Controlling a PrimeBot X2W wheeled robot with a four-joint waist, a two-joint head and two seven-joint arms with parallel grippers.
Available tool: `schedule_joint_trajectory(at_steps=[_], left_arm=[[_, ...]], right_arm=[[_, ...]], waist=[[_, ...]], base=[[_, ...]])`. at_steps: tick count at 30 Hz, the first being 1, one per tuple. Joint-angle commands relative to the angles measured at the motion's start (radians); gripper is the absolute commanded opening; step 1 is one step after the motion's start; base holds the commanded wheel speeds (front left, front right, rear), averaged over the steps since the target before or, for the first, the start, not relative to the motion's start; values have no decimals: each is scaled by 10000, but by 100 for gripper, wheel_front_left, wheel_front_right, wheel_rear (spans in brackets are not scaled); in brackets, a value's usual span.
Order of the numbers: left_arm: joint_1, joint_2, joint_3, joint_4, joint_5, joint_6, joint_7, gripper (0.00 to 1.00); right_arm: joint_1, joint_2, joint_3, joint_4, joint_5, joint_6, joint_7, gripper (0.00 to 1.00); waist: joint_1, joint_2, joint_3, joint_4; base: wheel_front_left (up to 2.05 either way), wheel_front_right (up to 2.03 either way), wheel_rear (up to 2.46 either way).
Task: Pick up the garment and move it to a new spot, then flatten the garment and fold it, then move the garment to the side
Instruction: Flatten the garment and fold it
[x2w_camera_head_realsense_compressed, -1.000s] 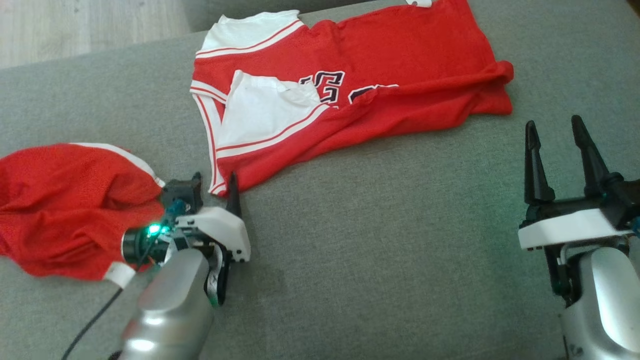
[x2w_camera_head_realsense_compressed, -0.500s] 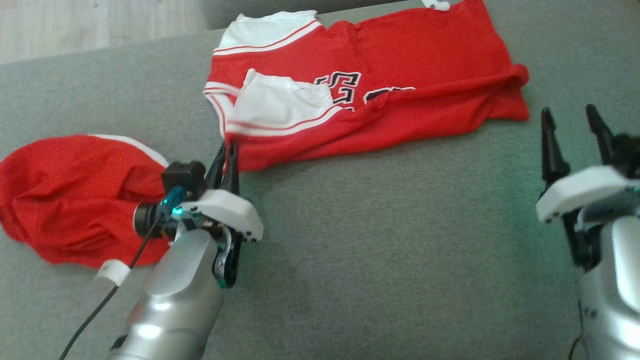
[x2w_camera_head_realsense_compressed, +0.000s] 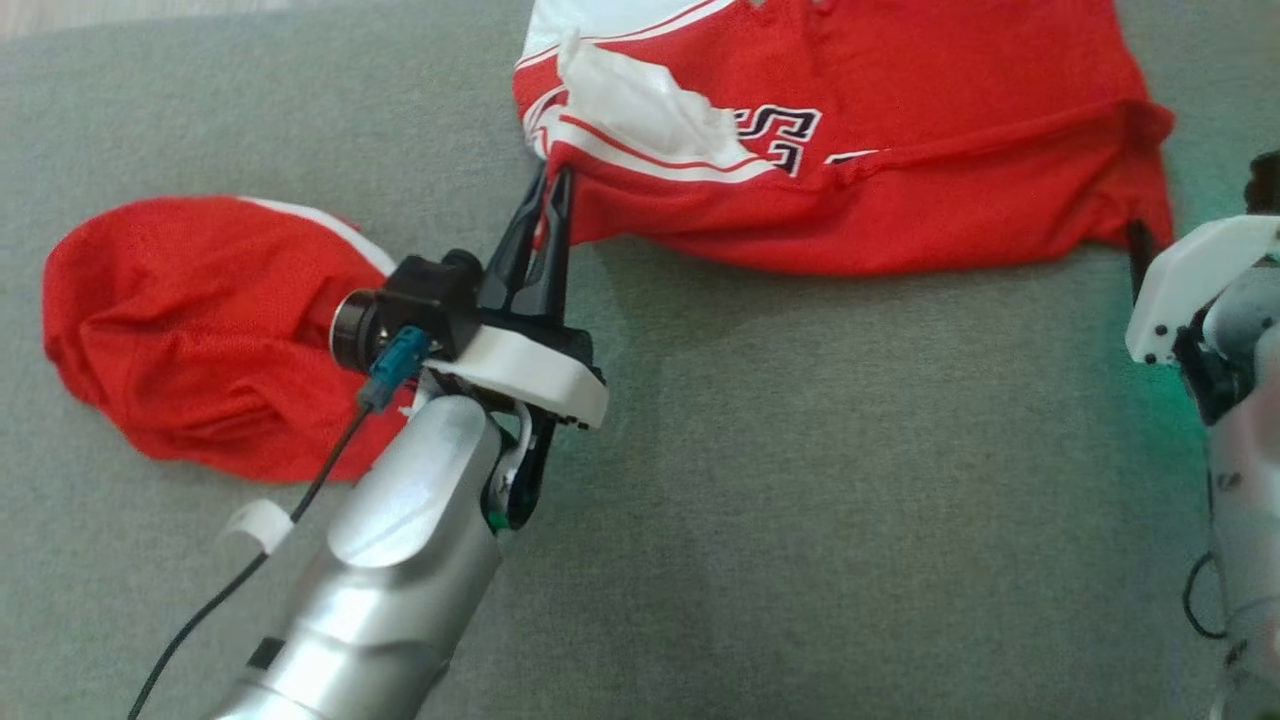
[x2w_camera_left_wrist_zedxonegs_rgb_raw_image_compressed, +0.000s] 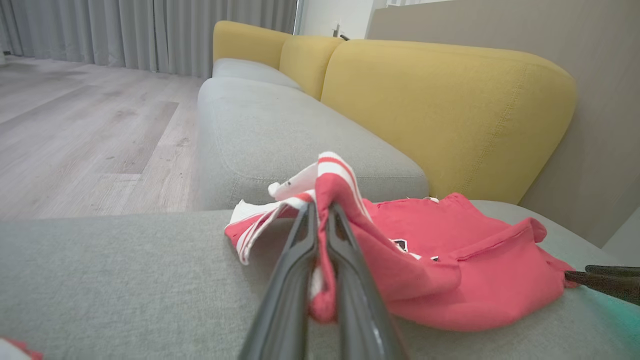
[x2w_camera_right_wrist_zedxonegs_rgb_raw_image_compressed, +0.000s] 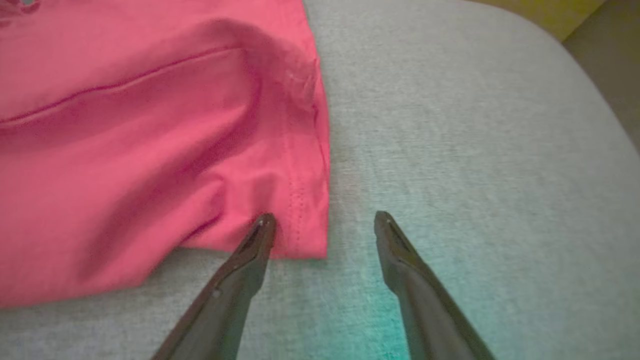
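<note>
Flatten-and-fold step in hand. The jersey (x2w_camera_head_realsense_compressed: 900, 130) lies far-centre on the seat (x2w_camera_head_realsense_compressed: 750, 500). Left gripper (x2w_camera_head_realsense_compressed: 555, 182) pinches its near-left trimmed edge; right gripper (x2w_camera_right_wrist_zedxonegs_rgb_raw_image_compressed: 322, 219) stands spread at its near-right hem corner. Next: right should close on the hem, then both pull the near side straight.

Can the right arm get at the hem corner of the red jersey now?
Probably yes: the open right claw hangs right at the corner of the jersey, with nothing between them.

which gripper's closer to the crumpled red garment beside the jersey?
Left. The left gripper is right of the crumpled red garment, shut on the jersey at its striped edge; the right gripper is open at the jersey's hem corner.
</note>
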Motion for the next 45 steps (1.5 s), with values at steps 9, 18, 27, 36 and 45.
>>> schedule_joint_trajectory(at_steps=[9,18,27,36,45], left_arm=[[-321,142,-175,-428,0,126,-105,0],[-405,141,-145,137,153,231,-106,0],[-214,308,88,1032,304,343,-106,0],[247,440,-117,2029,292,162,-25,0],[1177,583,-685,2467,194,-313,837,0]], right_arm=[[-1144,-237,-131,1434,-259,-7,-369,100],[-1651,-581,276,2677,-202,-7,-714,0],[-1731,-1153,1279,3188,-57,-7,-1161,0],[-1208,-1441,2563,3576,1264,-7,-1062,0],[192,-1655,4242,3145,3222,-7,77,0]], waist=[[-2,0,313,373],[-2,0,296,277],[-2,0,-442,62],[-2,0,-1487,-33],[-2,0,-2790,-52]], base=[[0,0,0],[0,0,0],[0,0,0],[0,0,0],[0,0,0]])
